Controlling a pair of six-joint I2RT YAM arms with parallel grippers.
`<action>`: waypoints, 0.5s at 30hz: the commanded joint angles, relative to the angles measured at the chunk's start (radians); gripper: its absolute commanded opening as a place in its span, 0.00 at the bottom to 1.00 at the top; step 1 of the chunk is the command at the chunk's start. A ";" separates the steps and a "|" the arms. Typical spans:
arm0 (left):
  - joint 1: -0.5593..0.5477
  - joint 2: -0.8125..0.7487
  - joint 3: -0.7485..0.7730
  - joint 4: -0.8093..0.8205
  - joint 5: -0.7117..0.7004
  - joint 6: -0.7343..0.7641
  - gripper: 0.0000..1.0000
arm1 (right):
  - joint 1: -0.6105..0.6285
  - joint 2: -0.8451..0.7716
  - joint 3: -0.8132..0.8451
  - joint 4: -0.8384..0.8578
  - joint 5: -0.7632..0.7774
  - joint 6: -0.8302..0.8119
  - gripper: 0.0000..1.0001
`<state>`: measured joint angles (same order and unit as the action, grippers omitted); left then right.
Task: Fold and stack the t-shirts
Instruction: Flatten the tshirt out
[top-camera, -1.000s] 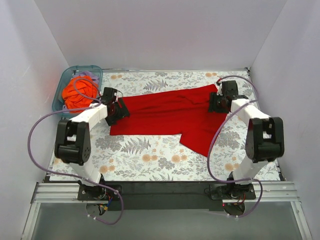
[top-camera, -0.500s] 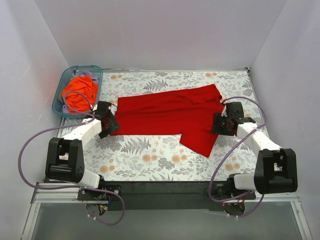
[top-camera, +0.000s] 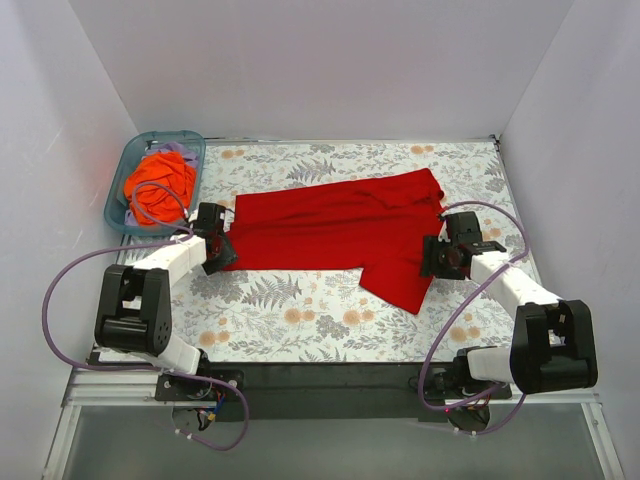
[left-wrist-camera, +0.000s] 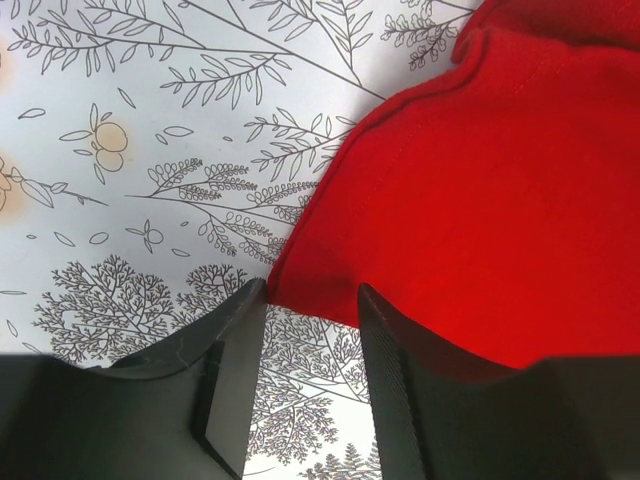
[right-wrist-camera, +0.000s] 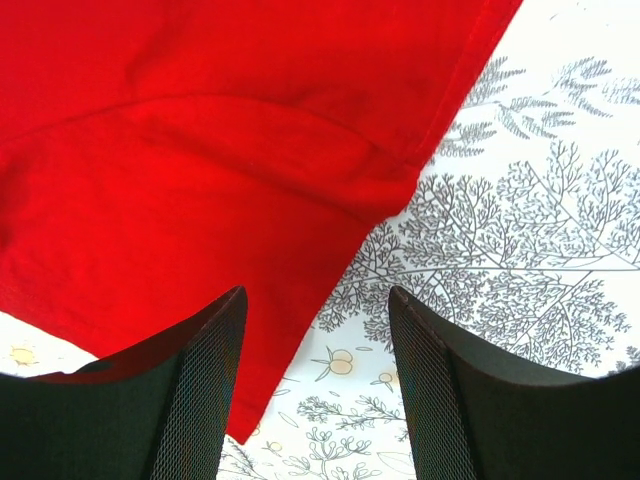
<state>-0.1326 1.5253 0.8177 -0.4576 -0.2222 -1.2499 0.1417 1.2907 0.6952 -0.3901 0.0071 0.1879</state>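
The red t-shirt (top-camera: 335, 232) lies spread across the middle of the floral table, one part hanging down toward the front right. The orange t-shirt (top-camera: 158, 186) is bunched in the teal bin at the far left. My left gripper (top-camera: 222, 252) is open and empty at the red shirt's near left corner (left-wrist-camera: 470, 210), its jaws just off the hem. My right gripper (top-camera: 436, 257) is open and empty at the shirt's right edge (right-wrist-camera: 230, 170); the cloth's edge lies between its fingers.
The teal bin (top-camera: 122, 175) stands at the far left corner. White walls close in the table on three sides. The floral table cover (top-camera: 300, 310) is bare in front of the shirt. Purple cables loop from both arms.
Both arms have drawn back toward the near side and lowered. The left gripper moved from the shirt's left edge to its near left corner. The right gripper moved down along the right edge.
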 joint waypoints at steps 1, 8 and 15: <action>0.005 0.010 -0.006 0.023 -0.026 0.012 0.39 | 0.016 -0.022 -0.019 0.004 0.028 0.013 0.65; 0.005 0.022 -0.005 0.016 -0.037 0.027 0.13 | 0.039 -0.039 -0.030 -0.027 0.033 0.027 0.65; 0.004 -0.001 -0.005 0.005 -0.060 0.037 0.00 | 0.107 -0.007 -0.025 -0.084 0.048 0.065 0.65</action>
<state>-0.1329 1.5459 0.8177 -0.4435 -0.2379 -1.2266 0.2142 1.2785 0.6609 -0.4404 0.0303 0.2176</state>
